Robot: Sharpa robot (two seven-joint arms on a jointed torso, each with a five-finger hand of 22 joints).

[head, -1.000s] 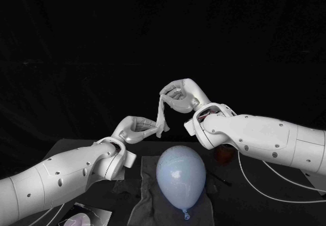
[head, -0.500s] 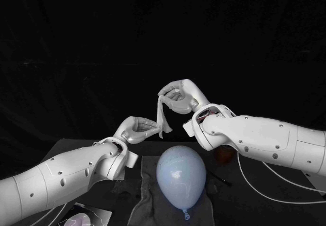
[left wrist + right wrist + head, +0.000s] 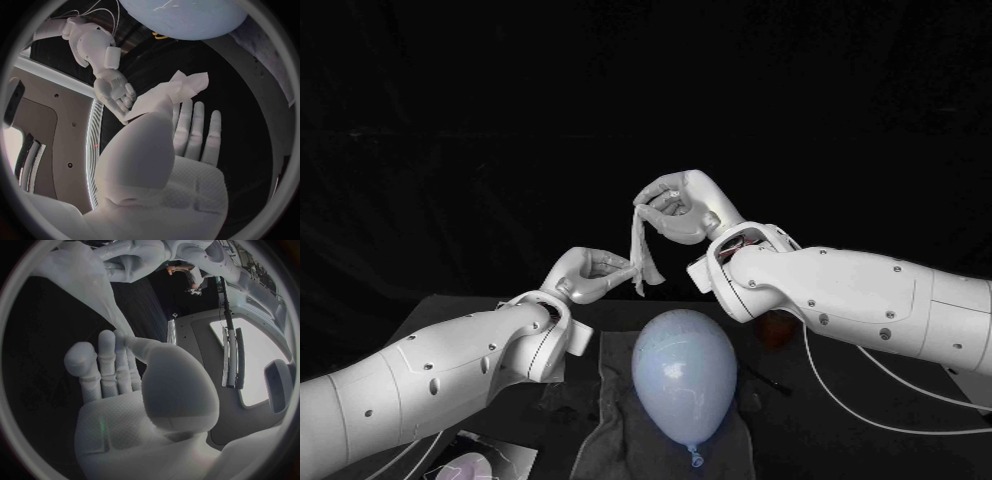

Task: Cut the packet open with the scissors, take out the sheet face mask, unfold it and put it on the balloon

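Black table [image 3: 452, 318] under everything, far left corner visible against a plain black curtain backdrop [image 3: 646, 100] behind the far edge. Dark grey cloth [image 3: 606, 445] laid flat at the middle of the table, reaching from about mid-depth to the near edge, creased and rumpled along its left side. Small dark reddish thing [image 3: 776, 330] on the table just right of the cloth's far end, toward the right edge, partly hidden and too dim to identify.
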